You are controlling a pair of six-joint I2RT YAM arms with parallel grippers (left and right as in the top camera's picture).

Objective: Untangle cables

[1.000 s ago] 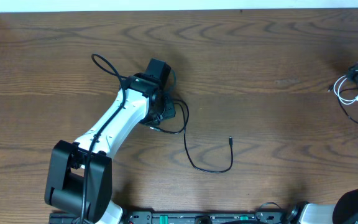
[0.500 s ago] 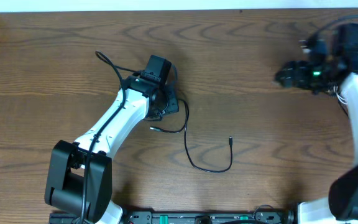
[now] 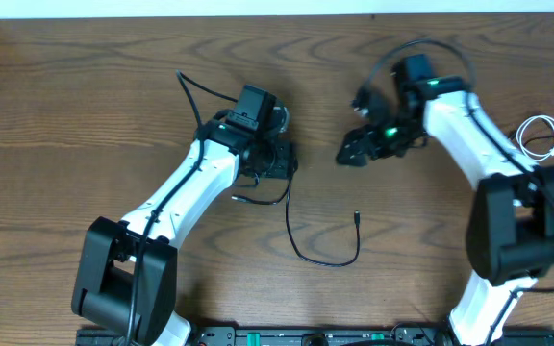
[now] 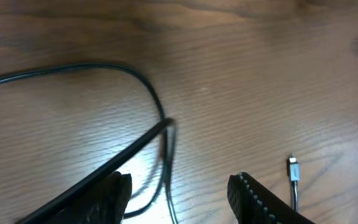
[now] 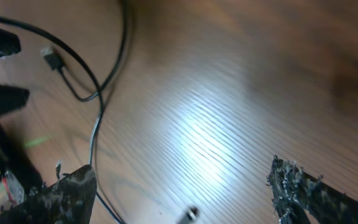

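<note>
Separation looks done: black cable (image 3: pixel 301 245) curls just six o'clock of the table (image 3: pixel 431 279) centre, white cable (image 3: pixel 543 142) at three o'clock. Left gripper (image 4: pixel 180 183) straddles the black cable, fingers apart, unclamped; right gripper (image 5: pixel 184 171) gapes empty. Next, likely: right gripper coming in beside the left, near the black cable.

a brown wood-grain desk (image 3: pixel 85 96) carries a thin black cable (image 3: pixel 330 265) curling across its middle (one small plug end lies free on the wood) and a white cable (image 3: pixel 524 135) looped near its right edge.
</note>
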